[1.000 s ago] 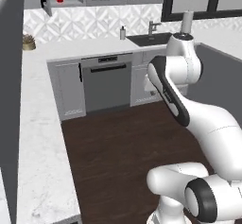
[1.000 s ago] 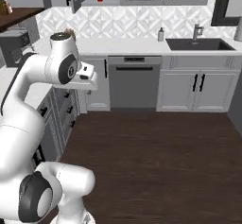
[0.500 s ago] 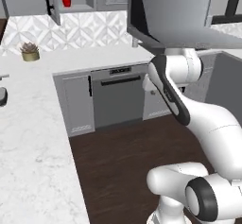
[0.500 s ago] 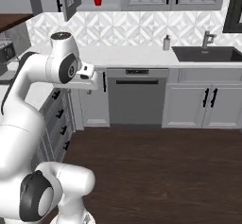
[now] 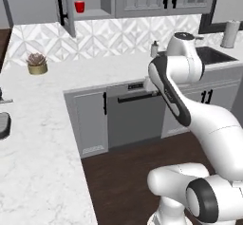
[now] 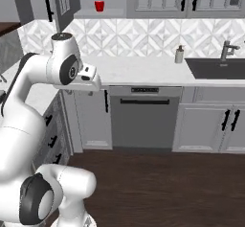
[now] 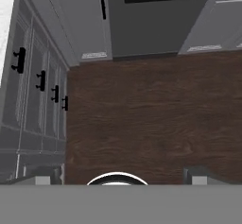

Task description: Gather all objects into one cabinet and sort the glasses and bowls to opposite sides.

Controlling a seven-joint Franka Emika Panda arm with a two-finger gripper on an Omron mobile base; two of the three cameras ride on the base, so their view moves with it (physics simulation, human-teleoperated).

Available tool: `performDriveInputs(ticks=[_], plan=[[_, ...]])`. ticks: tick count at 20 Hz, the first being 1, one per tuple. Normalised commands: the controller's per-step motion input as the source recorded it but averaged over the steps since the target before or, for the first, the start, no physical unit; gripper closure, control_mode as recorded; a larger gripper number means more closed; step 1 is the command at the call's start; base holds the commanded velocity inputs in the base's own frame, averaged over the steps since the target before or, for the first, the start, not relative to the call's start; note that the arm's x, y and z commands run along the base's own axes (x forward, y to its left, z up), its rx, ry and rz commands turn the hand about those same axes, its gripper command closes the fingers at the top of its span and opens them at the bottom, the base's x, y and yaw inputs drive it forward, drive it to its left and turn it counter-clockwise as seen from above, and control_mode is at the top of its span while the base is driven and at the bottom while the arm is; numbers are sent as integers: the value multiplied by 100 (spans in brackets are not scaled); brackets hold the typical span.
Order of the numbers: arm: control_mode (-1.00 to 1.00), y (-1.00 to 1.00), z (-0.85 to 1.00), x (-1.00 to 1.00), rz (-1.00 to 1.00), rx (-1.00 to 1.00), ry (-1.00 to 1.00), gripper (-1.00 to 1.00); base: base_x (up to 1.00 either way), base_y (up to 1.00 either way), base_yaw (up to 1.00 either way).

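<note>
A small red cup (image 5: 79, 6) (image 6: 99, 5) stands on the shelf of the grey wall cabinet (image 5: 95, 14) (image 6: 115, 13), whose door (image 5: 65, 5) (image 6: 61, 1) with its long black bar handle hangs open to the left. My gripper (image 5: 148, 84) (image 6: 92, 81) (image 7: 118, 178) hangs well below the cabinet, out in front of the counter edge. It points down at the wooden floor and is open, with nothing between the fingertips (image 7: 43, 180). No bowl can be made out with certainty.
A potted succulent (image 5: 37, 63) stands on the white counter (image 5: 42, 138) at the back left. A dark rounded thing (image 5: 3, 124) is cut off at the left edge. A soap bottle (image 6: 179, 54) and a sink with a faucet (image 6: 227, 51) lie to the right. The dishwasher (image 7: 151, 20) is below the counter.
The whole picture has shifted, so the base has moved: the open cabinet and the dishwasher now sit more centred and nearer. The arm keeps its pose and the gripper stays open.
</note>
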Motion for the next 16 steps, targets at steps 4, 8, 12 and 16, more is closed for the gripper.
performDriveInputs(ticks=[4, 8, 12, 16], plan=[[100, 0, 0, 0, 0, 0, 0, -100, 100, 3, 12], [100, 0, 0, 0, 0, 0, 0, -100, 100, 4, 12], [100, 0, 0, 0, 0, 0, 0, -100, 100, 0, 12], [100, 0, 0, 0, 0, 0, 0, -100, 100, 0, 11]])
